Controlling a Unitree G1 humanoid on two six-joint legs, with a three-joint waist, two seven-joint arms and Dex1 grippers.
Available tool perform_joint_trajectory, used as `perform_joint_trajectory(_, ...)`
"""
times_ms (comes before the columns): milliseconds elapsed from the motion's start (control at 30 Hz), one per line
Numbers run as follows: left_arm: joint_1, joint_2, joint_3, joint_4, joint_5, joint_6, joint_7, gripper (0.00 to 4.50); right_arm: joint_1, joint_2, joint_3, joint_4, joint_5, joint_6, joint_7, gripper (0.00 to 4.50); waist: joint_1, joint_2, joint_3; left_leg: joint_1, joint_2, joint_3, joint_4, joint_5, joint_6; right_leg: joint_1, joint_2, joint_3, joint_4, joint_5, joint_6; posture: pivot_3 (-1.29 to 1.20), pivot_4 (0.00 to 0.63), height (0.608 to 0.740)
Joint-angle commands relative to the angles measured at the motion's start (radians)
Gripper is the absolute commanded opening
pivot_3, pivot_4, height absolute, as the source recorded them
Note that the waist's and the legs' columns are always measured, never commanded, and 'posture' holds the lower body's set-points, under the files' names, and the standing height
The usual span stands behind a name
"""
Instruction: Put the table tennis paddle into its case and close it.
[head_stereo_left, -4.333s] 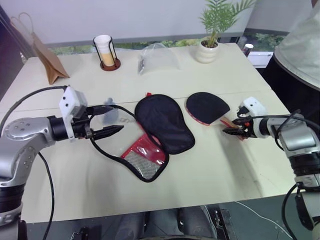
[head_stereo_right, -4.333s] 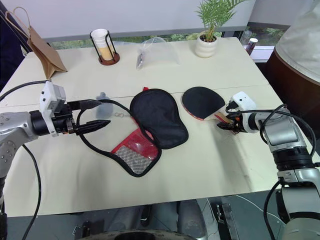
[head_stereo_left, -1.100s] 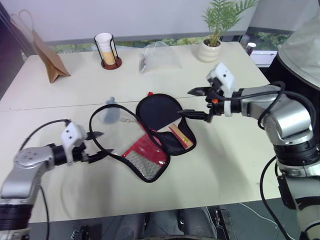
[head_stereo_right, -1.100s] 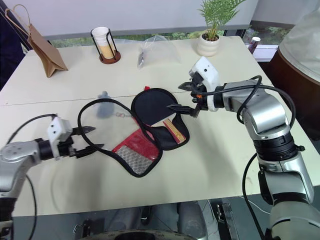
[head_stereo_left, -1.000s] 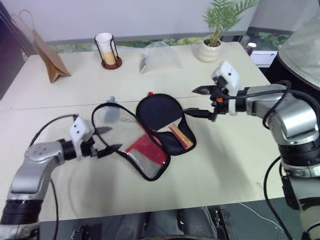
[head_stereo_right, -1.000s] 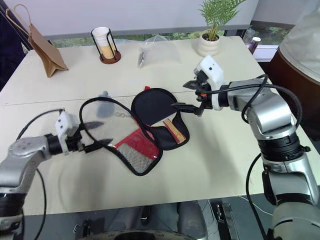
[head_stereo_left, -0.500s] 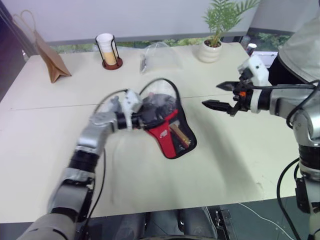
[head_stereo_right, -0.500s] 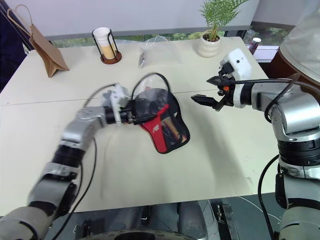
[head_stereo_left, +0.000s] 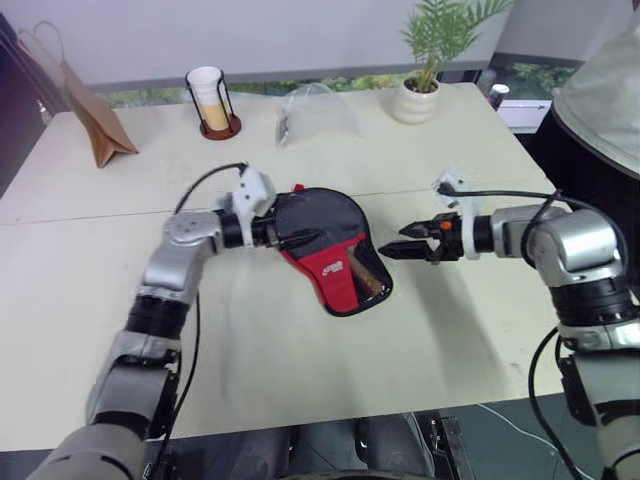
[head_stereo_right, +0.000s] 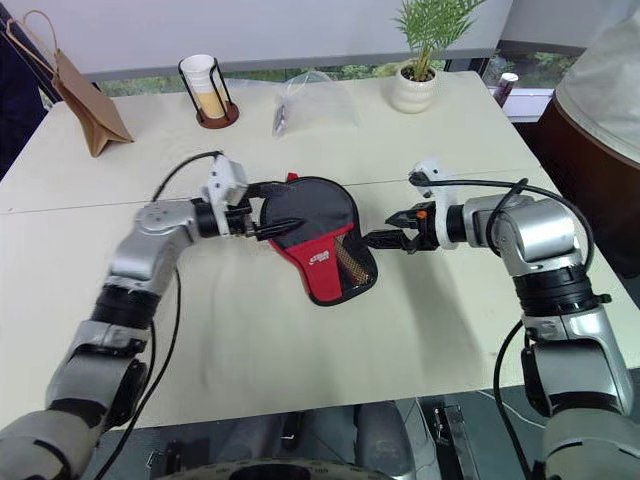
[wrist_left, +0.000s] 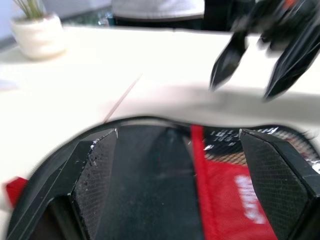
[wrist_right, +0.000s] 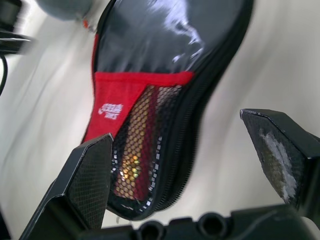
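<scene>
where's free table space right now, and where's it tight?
Free: the table's near strip below the case, and the left part between the paper bag and the left arm. Tight: mid-table, with the left gripper and right gripper flanking the case.

The robot had shiny silver arms, black cables, white wrist boxes and pointy black fingers (head_stereo_left: 300, 240).
</scene>
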Motion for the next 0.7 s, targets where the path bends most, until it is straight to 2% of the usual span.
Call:
perform_joint_trajectory(33, 0.043, 0.074, 0.083, -0.199, -0.123, 0.134, -0.005, 4.02, -0.033, 0.013, 0.037, 0.050, -0.025, -0.050, 0.054, 4.46, 0.000, 0.000, 0.000, 0.000, 0.000, 0.000, 0.000, 0.000, 0.000, 0.000, 0.000, 0.000, 0.000, 0.000, 0.000, 0.00, 0.150, 0.740)
perform_joint_trajectory(200, 0.122, 0.173, 0.171, -0.359, -0.226, 0.258, 0.021, 4.02, -0.060, 0.055, 0.077, 0.148, -0.045, -0.083, 0.117, 4.46, 0.002, 0.000, 0.000, 0.000, 0.000, 0.000, 0.000, 0.000, 0.000, 0.000, 0.000, 0.000, 0.000, 0.000, 0.000, 0.00, 0.150, 0.740)
perform_joint_trajectory(333, 0.184, 0.228, 0.224, -0.416, -0.262, 0.295, 0.040, 4.02, -0.083, 0.097, 0.106, 0.250, -0.087, -0.134, 0.144, 4.46, 0.000, 0.000, 0.000, 0.000, 0.000, 0.000, 0.000, 0.000, 0.000, 0.000, 0.001, 0.000, 0.000, 0.000, 0.000, 0.00, 0.150, 0.740)
perform_joint_trajectory(667, 0.234, 0.247, 0.239, -0.485, -0.267, 0.300, 0.120, 4.02, -0.117, 0.176, 0.129, 0.409, -0.154, -0.187, 0.220, 4.46, -0.002, 0.000, 0.000, 0.001, 0.000, 0.000, 0.000, 0.000, -0.001, 0.001, 0.001, 0.000, 0.001, 0.000, 0.000, 0.00, 0.150, 0.740)
perform_joint_trajectory(700, 0.238, 0.248, 0.235, -0.489, -0.264, 0.297, 0.123, 4.02, -0.114, 0.182, 0.130, 0.412, -0.159, -0.188, 0.224, 4.23, -0.002, 0.000, 0.000, 0.001, 0.000, 0.000, 0.000, 0.000, -0.001, 0.001, 0.001, 0.000, 0.001, 0.000, 0.000, 0.00, 0.150, 0.740)
